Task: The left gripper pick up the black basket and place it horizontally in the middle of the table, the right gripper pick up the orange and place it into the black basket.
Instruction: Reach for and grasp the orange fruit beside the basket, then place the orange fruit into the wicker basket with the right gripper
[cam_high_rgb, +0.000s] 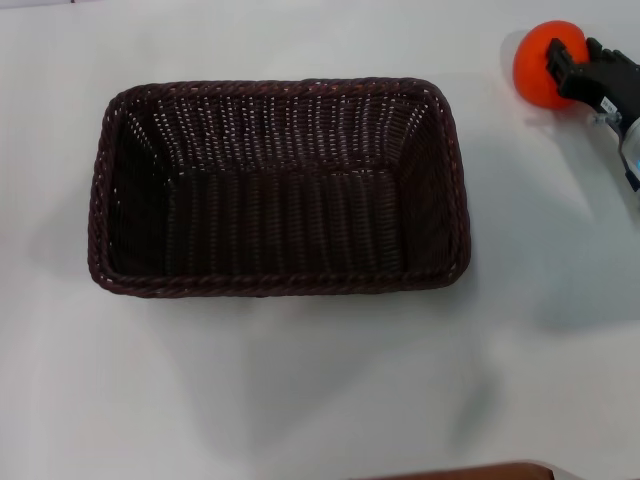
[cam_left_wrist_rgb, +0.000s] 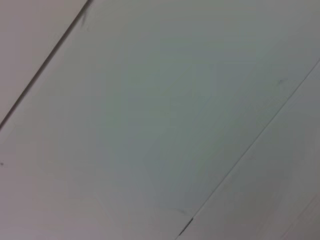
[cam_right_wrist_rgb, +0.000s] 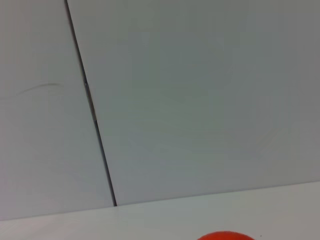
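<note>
White worktop (cam_high_rgb: 300, 400) fills almost all of your head view, plain and smooth, with soft shadows around the one big object on it. That object is the black basket (cam_high_rgb: 278, 186), lying flat with its long side running across your view, roughly central, its open top facing up and its inside bare.

Take the basket as your landmark. Off beyond its far right corner, well apart from the rim, you see the orange (cam_high_rgb: 540, 64), and the right pincer (cam_high_rgb: 562, 66) is on it: one black finger (cam_high_rgb: 556, 62) crosses the face of the fruit, and the pincer is still closing on the orange. Whether the fruit rests on the worktop or is lifted clear of it, you cannot tell from this view. The rest of the right arm leaves the picture at the right edge.

Your right wrist view adds little: only the top curve of the orange (cam_right_wrist_rgb: 223, 236) at the picture's edge, with pale panels and a dark seam behind it. It shows neither the basket nor the pincer's fingers.

Your left wrist view shows only pale flat panels crossed by thin seams. The left pincer appears in none of the three views, so you get no reading of its state.
</note>
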